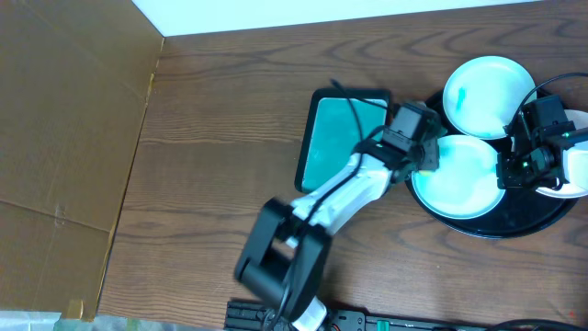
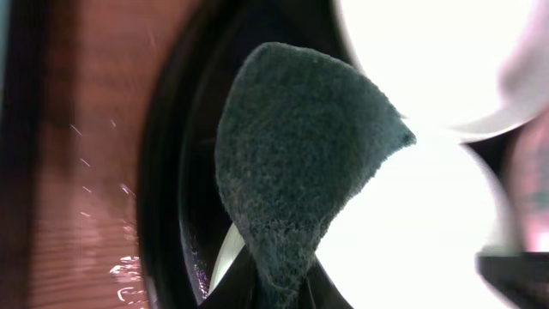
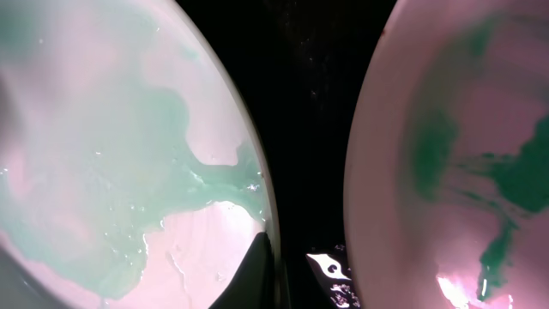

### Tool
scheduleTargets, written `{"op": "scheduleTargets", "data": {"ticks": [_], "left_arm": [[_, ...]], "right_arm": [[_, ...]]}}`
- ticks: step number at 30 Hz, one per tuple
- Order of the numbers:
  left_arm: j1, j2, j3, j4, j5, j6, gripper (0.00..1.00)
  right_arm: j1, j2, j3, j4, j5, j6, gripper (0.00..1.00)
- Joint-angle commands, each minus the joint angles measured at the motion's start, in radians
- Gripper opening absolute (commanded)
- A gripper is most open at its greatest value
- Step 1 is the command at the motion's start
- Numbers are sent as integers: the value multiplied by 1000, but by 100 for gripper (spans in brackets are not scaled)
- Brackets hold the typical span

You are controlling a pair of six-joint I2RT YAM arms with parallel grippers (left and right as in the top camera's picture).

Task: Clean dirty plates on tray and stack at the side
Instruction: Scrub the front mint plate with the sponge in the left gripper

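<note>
A: Where do the 3 plates sit?

B: All on the tray (image 1: 478,228), the glossy black round one at the right of the surface (image 1: 220,110). The far plate (image 1: 487,92) lies at the tray's far rim and the middle plate (image 1: 459,184) toward its left rim. The right plate (image 1: 579,170) is cut by the frame edge, as is the tray itself.

A: How close are their edges?

B: The far and middle rims meet or nearly meet; I cannot tell which. Between the other 2, the right wrist view shows a narrow strip of bare black tray. Both of those plates are filmed with teal smears.

A: And the end effectors?

B: The left end effector (image 1: 424,156) is clamped on a sponge (image 2: 300,163). Its dark scouring face stands over the tray's left rim, at the edge of the middle plate. The right end effector (image 1: 517,173) hangs over the black strip. 2 dark fingers show, one on each side of the rim of the left-hand plate in that view, but I cannot tell whether the jaws are apart or together.

A: Room to move?

B: It is tight on the left. A rectangular teal tray (image 1: 335,138) lies just beside the round tray, and the left arm crosses its near right corner. Beyond it, wood runs open to a cardboard sheet (image 1: 64,138) along the left side. A band of wood also shows in front of the round tray.
</note>
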Motion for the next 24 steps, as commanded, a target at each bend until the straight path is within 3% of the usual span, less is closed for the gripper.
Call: {"op": "scheduleTargets", "data": {"ticks": [1, 5, 10, 17, 20, 24], "left_arm": [[6, -56, -2, -27, -23, -2, 7], [-11, -36, -8, -81, -8, -99, 7], [-66, 39, -17, -58, 98, -105, 7], [-151, 138, -17, 1, 106, -99, 7], [-163, 145, -17, -11, 23, -96, 7], [-160, 144, -16, -50, -230, -95, 7]], "right_arm": [[10, 32, -13, -20, 45, -6, 1], [10, 32, -13, -20, 45, -6, 1], [10, 32, -13, -16, 45, -6, 1], [10, 32, -13, -16, 45, -6, 1], [10, 32, -13, -16, 44, -6, 1], [10, 31, -12, -17, 45, -6, 1]]}}
